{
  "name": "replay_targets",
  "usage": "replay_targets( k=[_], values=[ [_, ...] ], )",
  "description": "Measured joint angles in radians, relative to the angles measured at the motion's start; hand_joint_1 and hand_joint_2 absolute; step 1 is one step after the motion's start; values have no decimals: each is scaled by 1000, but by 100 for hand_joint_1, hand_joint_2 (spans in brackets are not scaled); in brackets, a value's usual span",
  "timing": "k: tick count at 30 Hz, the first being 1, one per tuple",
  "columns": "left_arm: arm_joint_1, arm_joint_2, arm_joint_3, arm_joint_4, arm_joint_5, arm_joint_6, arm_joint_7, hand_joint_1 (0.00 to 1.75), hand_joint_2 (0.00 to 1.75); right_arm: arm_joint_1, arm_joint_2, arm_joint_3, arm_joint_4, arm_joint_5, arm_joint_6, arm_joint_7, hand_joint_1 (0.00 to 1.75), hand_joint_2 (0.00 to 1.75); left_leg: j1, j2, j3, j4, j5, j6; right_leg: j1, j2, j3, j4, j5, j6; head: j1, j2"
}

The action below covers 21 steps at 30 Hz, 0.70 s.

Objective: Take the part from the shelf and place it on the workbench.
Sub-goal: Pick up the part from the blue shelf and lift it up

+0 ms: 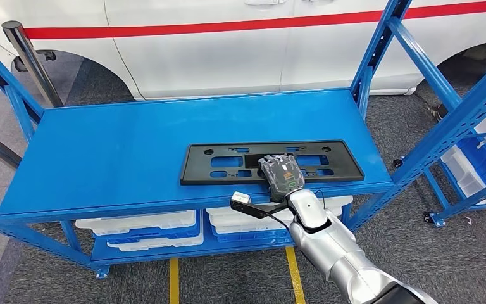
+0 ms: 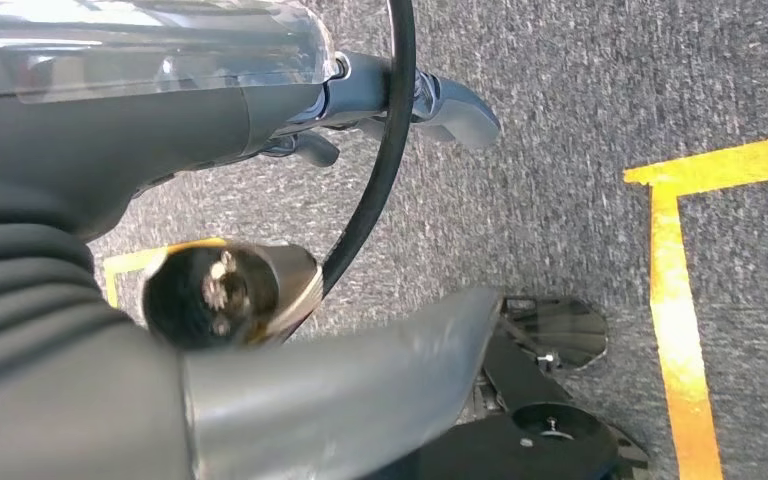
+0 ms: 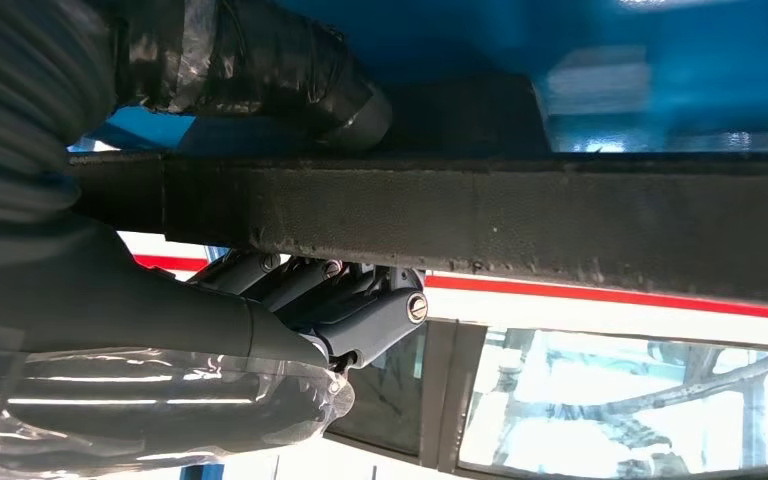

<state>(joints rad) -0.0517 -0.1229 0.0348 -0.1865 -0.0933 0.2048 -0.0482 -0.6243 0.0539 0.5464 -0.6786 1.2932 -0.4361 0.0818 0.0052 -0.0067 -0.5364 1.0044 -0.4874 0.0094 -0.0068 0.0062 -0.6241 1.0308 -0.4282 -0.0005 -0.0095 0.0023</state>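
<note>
Head view showed the right robot hand (image 1: pixel 281 174) laid over the near edge of the part (image 1: pixel 271 162), a flat black plastic panel with rectangular cut-outs and small holes, long and thin, held just above the blue shelf (image 1: pixel 133 145) toward its front right corner. In the right wrist view the dark fingers (image 3: pixel 300 285) were on one face of the panel's edge and the thumb (image 3: pixel 290 90) on the other, so the robot hand appeared to be pinching the part, though how firm the hold was could not be told. The part looked as if it was already off the shelf, so by my judgement the carry to the workbench remained. The left robot hand (image 2: pixel 430 100) hung over grey carpet, fingers open and extended, holding nothing
</note>
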Motion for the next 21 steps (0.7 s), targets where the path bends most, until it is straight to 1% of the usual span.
replay_targets(
  k=[14, 21],
  values=[
    [0, 0, 11, 0, 6, -4, -6, 0, 175, 0, -4, 0, 0, 0, -2, -1, 173, 175, 0, 0, 0, 0, 0, 0, 0, 0, 0, 0, 0, 0, 0, 0],
    [0, 0, 11, 0, -12, 44, 9, 0, 175, 0, -5, 0, -1, 5, -2, 0, 173, 175, 0, 0, 0, 0, 0, 0, 0, 0, 0, 0, 0, 0, 0, 0]
  ],
)
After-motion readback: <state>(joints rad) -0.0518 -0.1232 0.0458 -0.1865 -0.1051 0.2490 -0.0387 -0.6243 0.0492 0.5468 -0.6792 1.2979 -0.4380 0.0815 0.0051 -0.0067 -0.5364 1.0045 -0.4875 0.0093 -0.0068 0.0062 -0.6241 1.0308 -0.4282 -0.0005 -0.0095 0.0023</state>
